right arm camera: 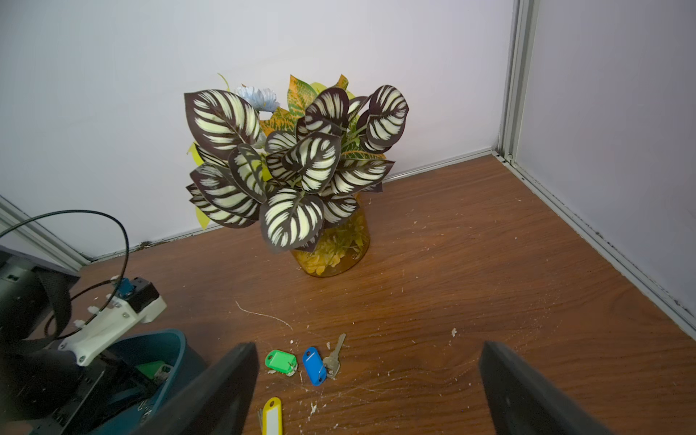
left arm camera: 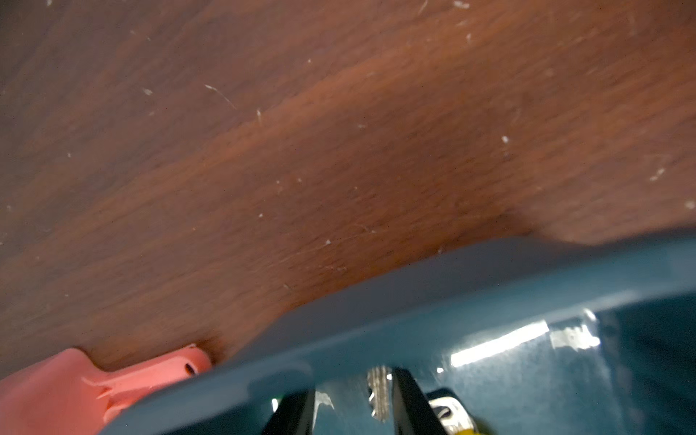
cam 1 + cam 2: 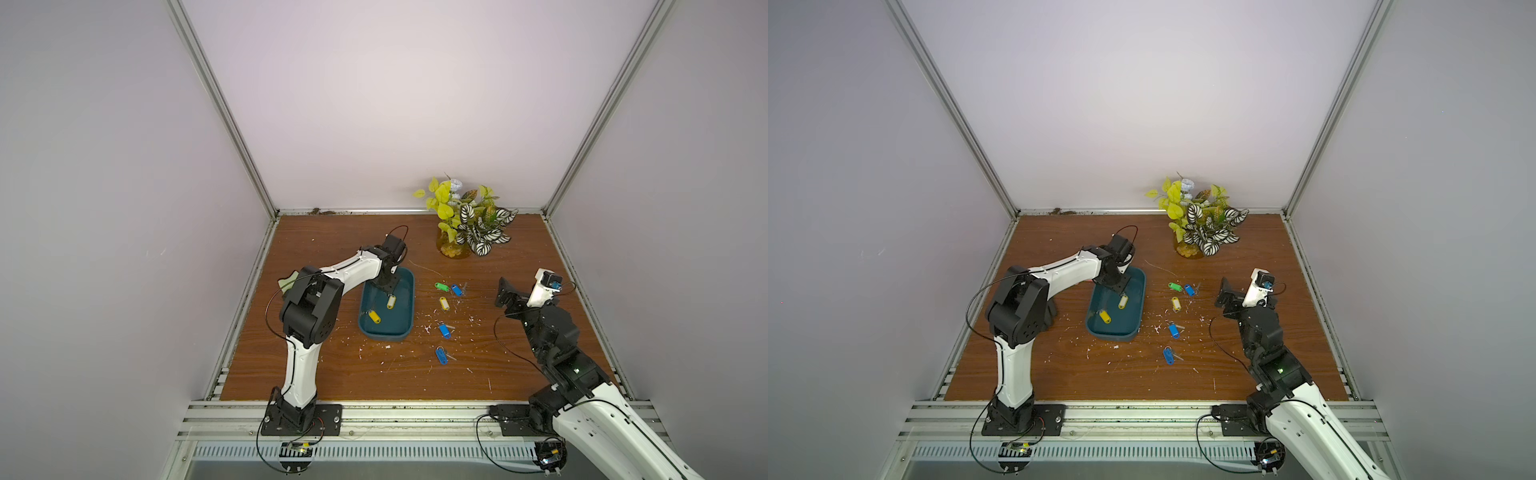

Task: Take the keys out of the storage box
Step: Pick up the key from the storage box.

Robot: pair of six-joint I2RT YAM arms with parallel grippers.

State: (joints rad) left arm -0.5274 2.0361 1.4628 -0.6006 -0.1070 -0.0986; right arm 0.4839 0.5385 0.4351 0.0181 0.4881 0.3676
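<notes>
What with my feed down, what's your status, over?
Left gripper open in storage box, fingers astride one key. Right gripper open, empty. Three keys visible inside. Nothing blocking.

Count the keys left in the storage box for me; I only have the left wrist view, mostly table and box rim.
Observer: Two show in a top view: a near yellow key toward the storage box's near end, and a far yellow key mid-box by your left claw.
Operator: Check beside the claw.
Observer: The right wrist view shows a green tag in the box there, so at least three.
Operator: Report what's out.
Observer: Five lie on the table, right of the box in the top views: green key, far blue key, loose yellow key, middle blue key, near blue key.
</notes>
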